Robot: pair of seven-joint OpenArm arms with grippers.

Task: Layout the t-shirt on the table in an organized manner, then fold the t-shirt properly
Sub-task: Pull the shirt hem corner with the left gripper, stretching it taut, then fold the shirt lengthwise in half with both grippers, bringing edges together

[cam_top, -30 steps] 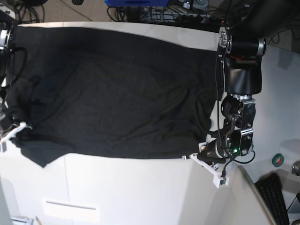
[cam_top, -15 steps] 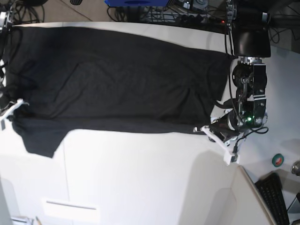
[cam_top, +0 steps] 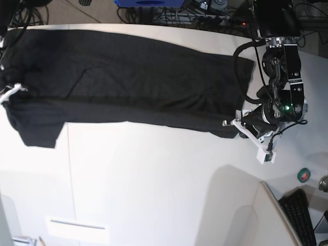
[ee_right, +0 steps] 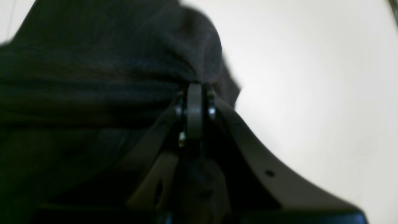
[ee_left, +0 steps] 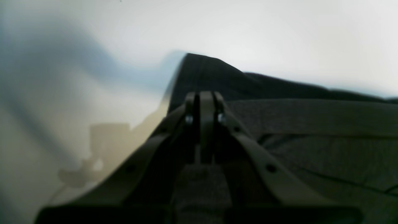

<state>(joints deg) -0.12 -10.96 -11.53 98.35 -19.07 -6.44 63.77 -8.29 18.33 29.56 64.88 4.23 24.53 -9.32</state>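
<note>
The black t-shirt (cam_top: 133,82) lies stretched across the far part of the off-white table (cam_top: 154,184), its near edge lifted and pulled taut between both grippers. My left gripper (cam_top: 231,124) is shut on the shirt's near right corner; in the left wrist view the jaws (ee_left: 203,102) are closed with dark fabric (ee_left: 279,118) around them. My right gripper (cam_top: 11,92) is shut on the shirt at the left edge, with a sleeve (cam_top: 38,130) hanging below it. In the right wrist view the closed gripper (ee_right: 194,93) pinches bunched fabric (ee_right: 108,62). No print shows.
A green tape roll (cam_top: 304,175) and a dark keyboard (cam_top: 302,218) sit at the right edge. Cables and a blue box (cam_top: 148,2) lie beyond the table's far edge. A thin seam (cam_top: 72,169) runs down the tabletop at the left.
Both grippers have moved toward the far side of the table, carrying the shirt's near edge with them. The visible shirt band has become narrower, and the left sleeve has shifted up.
</note>
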